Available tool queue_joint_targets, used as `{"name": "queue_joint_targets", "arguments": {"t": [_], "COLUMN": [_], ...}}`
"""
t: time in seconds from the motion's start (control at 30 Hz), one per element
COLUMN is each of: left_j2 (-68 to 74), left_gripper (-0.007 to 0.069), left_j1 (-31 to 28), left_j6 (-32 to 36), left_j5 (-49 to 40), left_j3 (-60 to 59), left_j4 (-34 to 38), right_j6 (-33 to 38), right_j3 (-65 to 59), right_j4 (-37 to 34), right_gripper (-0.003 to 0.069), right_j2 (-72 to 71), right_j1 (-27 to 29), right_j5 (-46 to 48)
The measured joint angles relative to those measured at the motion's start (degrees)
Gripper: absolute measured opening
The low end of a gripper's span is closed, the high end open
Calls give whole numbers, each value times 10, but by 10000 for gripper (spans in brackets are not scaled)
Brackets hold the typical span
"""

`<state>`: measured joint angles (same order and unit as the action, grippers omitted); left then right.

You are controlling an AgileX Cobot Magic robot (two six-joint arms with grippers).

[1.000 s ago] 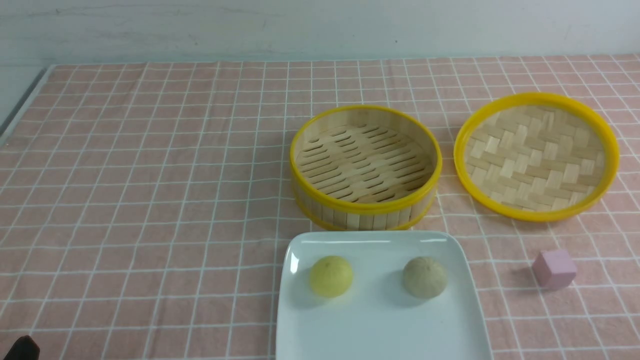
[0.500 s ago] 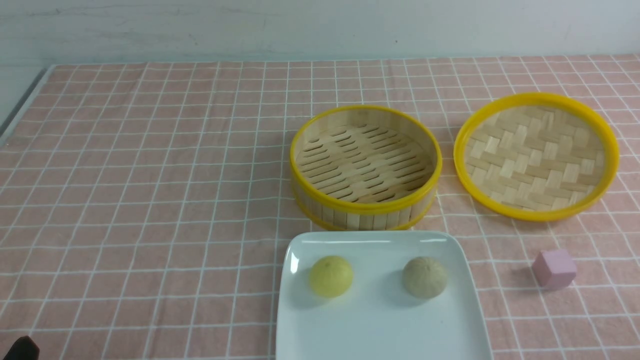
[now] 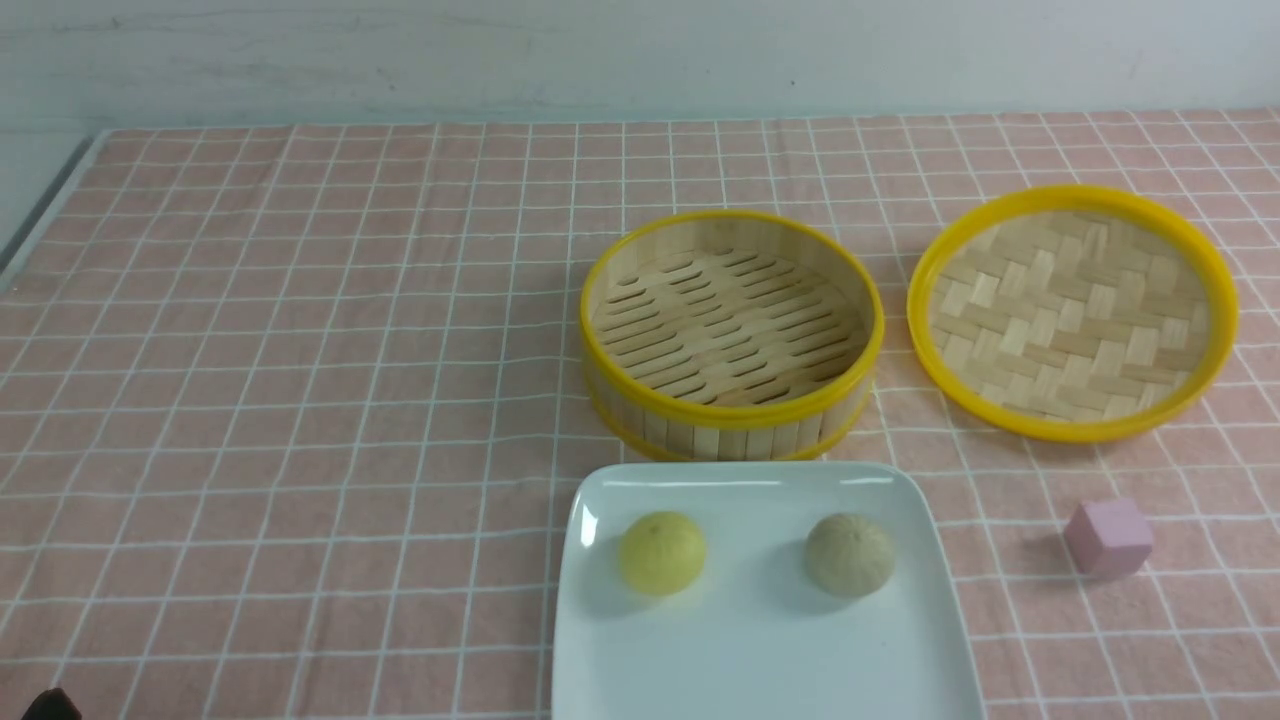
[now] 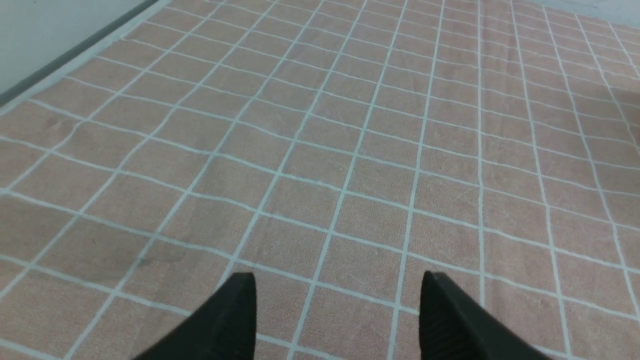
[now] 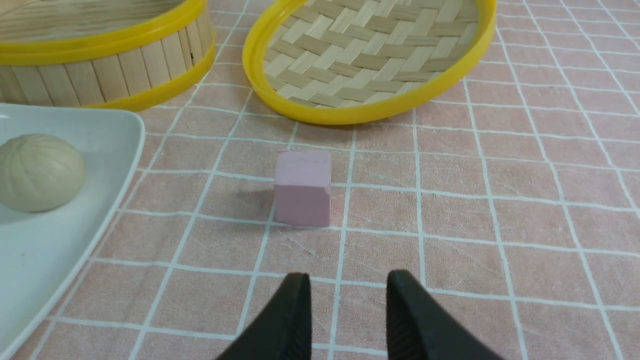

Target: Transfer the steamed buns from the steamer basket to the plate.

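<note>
Front view with both wrist views, read from left to right.

**Left gripper**: fingers spread wide with nothing between them, above bare pink checked tablecloth. The dark sliver at the front view's lower left corner is probably this gripper, though too little shows to be sure.

**Yellow bun** and **beige-grey bun**: both sit on the white plate, well apart from each other, one towards each side. Judged from their matt, pleated domes, the buns are light and soft and would dent under a hard squeeze. A gentle pinch low across the widest part of the dome would suit them. The glossy plate looks slippery, so a nudged bun may slide.

**Steamer basket**: just beyond the plate, with its slatted floor bare. The task therefore appears incomplete.

**Lid**: lies inside-up beside the basket.

**Pink cube**: on the cloth near the plate's right edge.

**Right gripper**: fingers parted by a narrow gap and gripping nothing, short of the cube.

No brand, label or writing can be read anywhere.
</note>
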<state>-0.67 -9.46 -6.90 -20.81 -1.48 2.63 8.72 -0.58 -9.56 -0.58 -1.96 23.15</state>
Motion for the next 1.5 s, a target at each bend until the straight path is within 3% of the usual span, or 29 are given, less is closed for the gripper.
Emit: {"name": "queue_joint_targets", "arguments": {"t": [0.9, 1.2, 1.5], "left_j2": [0, 0, 0], "left_gripper": [449, 449, 449], "left_j1": [1, 58, 63], "left_j6": [14, 13, 13], "left_j5": [-4, -4, -5], "left_j3": [1, 1, 1], "left_j4": [0, 0, -9], "right_j6": [0, 0, 0], "right_j3": [0, 0, 0], "right_j4": [0, 0, 0], "right_gripper": [240, 240, 240], "right_j2": [0, 0, 0], "right_j1": [0, 0, 0], "right_j5": [0, 0, 0]}}
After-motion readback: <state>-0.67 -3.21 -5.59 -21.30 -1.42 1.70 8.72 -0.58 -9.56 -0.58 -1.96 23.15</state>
